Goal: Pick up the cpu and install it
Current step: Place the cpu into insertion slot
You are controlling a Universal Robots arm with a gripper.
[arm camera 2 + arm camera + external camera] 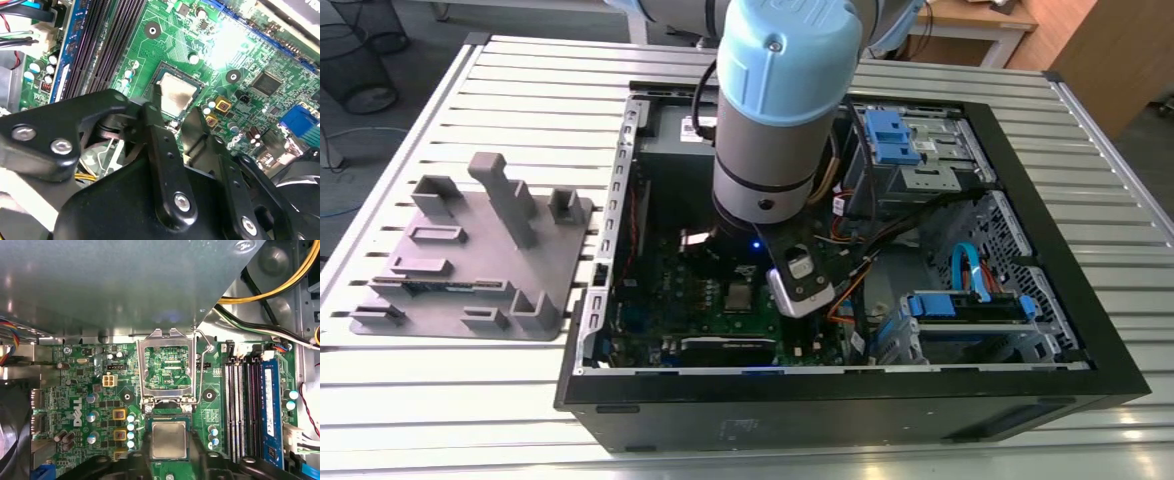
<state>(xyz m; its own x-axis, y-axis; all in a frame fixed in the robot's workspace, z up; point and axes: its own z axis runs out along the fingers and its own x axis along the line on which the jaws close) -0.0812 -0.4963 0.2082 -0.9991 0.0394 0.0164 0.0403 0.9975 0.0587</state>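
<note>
Slatted metal tabletop [440,400] carries an open computer case [854,410], with the arm [781,130] reaching down into it. Nearest, the hand [175,104] has its two fingers [155,120] on opposite sides of the cpu [169,440], not yet gripping it. That chip lies flat directly beneath the hand, in the socket [167,416] of the green circuit board [90,390]; just beyond, the metal load plate [145,365] stands open.

The pincer [175,102] is down inside the computer case [854,385] on the tabletop [454,390], and directly under it the cpu [169,440] lies in the socket [167,412] of the circuit board [100,390]. Just beyond the pincer stands the open socket frame [167,336], with the memory slots [240,405] to one side. Well apart from the pincer, outside the case at the exterior view's left, the plastic holder [467,270] sits on the tabletop.
</note>
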